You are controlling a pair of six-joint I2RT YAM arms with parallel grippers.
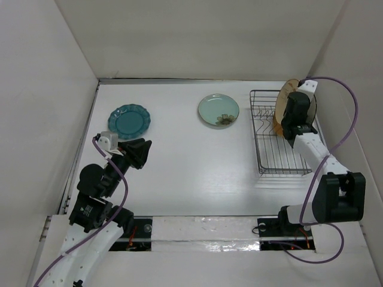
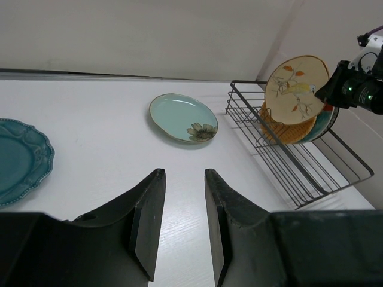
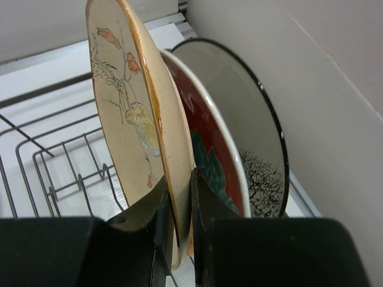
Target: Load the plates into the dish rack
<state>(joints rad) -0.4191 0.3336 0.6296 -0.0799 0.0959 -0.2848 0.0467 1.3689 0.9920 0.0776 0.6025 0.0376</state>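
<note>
My right gripper (image 3: 179, 178) is shut on the rim of the tan floral plate (image 3: 128, 101) and holds it upright over the far end of the dish rack (image 1: 281, 149). Right behind it the red plate with the teal flower (image 3: 209, 155) and the dark-rimmed cream plate (image 3: 251, 131) stand in the rack. An orange plate (image 2: 282, 130) leans low in the rack under the tan one (image 2: 296, 89). The scalloped dark teal plate (image 1: 128, 119) and the pale mint plate (image 1: 218, 110) lie flat on the table. My left gripper (image 1: 140, 152) is open and empty, just in front of the teal plate.
White walls close in the table at the back and both sides; the rack (image 2: 299, 167) stands close to the right wall. The near part of the rack holds only bare wires and prongs (image 3: 60, 173). A purple cable (image 1: 350, 113) loops off the right arm.
</note>
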